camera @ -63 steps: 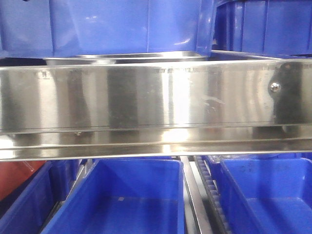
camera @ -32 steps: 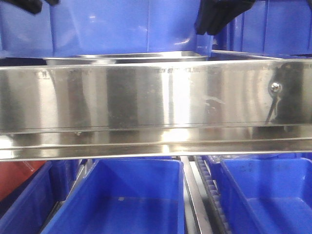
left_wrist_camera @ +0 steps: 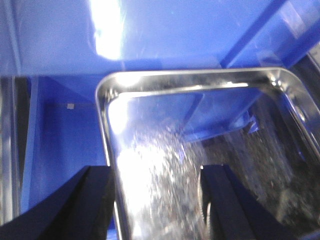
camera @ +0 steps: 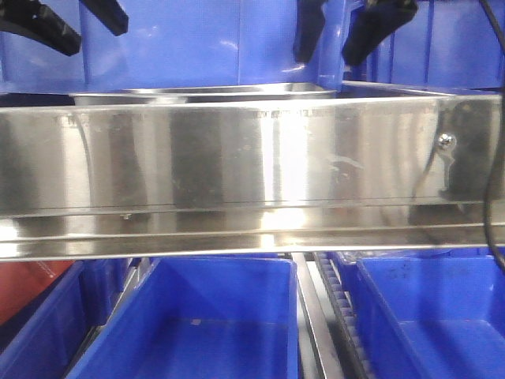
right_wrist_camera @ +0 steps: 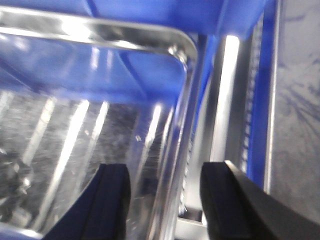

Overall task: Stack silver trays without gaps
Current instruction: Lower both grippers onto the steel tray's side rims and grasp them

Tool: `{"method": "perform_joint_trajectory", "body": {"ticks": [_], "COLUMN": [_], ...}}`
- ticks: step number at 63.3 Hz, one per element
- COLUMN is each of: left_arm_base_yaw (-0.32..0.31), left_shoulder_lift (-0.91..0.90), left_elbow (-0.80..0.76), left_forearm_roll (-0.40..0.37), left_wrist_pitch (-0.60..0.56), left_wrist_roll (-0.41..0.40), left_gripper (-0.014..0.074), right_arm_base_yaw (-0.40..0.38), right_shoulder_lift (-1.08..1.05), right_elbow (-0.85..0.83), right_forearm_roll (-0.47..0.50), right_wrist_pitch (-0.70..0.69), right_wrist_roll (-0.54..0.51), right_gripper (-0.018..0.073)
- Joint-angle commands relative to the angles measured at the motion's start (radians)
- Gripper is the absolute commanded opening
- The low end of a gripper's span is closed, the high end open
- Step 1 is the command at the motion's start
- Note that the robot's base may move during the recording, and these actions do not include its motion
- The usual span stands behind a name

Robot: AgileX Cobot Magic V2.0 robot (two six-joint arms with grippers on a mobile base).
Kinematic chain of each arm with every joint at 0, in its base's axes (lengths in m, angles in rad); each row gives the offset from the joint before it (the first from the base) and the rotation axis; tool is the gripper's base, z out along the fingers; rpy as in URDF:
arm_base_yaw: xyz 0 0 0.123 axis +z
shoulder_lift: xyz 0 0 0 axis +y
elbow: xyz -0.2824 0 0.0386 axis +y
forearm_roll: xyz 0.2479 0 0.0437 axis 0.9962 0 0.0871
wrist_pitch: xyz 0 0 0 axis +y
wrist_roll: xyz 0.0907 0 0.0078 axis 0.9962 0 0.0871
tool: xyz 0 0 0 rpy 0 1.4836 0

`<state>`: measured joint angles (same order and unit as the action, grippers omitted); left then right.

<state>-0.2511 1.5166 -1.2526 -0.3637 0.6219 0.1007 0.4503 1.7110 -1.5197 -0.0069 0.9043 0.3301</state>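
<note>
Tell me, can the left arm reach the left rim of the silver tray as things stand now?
Probably yes. In the left wrist view the left gripper is open above the silver tray, one finger on each side of its left rim, and nothing covers that rim.

A polished steel rail [camera: 237,158] spans the front view from edge to edge, with a screw [camera: 446,140] near its right end. Soft upright bands of light streak its face, brightest just right of the middle. Upper bins [camera: 197,39], blue, stand side by side above it. Below it sit open lower bins [camera: 197,332], also blue, parted by a steel strip [camera: 312,316] and a roller track [camera: 341,304]. A red thing [camera: 28,284] shows at the lower left, too cut off to identify. In the left wrist view a strong white glare [left_wrist_camera: 107,27] falls on a blue bin wall. The right wrist view has a mottled grey panel [right_wrist_camera: 297,100] along its right edge; whether it is floor or wall is unclear.
</note>
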Motion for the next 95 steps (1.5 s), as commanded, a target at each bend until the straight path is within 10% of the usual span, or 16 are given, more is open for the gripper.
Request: {"method": "perform_joint_trajectory", "body": {"ticks": [1, 80, 95], "left_arm_base_yaw": [-0.006, -0.004, -0.004], "left_shoulder_lift": [0.024, 0.169, 0.188], "left_elbow": [-0.025, -0.047, -0.051], "left_forearm_roll": [0.023, 0.132, 0.146], "left_wrist_pitch": [0.021, 0.031, 0.043], "left_wrist_roll": [-0.007, -0.06, -0.06], "left_gripper": [0.0298, 0.0241, 0.0242], "right_arm_base_yaw": [0.003, 0.003, 0.003], "right_shoulder_lift": [0.021, 0.113, 0.113], "right_elbow": [-0.016, -0.016, -0.016], "right_forearm_roll": [-0.012, -0.077, -0.077], "right_wrist_pitch": [0.012, -0.046, -0.044], "right_wrist_roll": [-0.005, 0.046, 0.046], "right_gripper": [0.0235, 0.0232, 0.003]}}
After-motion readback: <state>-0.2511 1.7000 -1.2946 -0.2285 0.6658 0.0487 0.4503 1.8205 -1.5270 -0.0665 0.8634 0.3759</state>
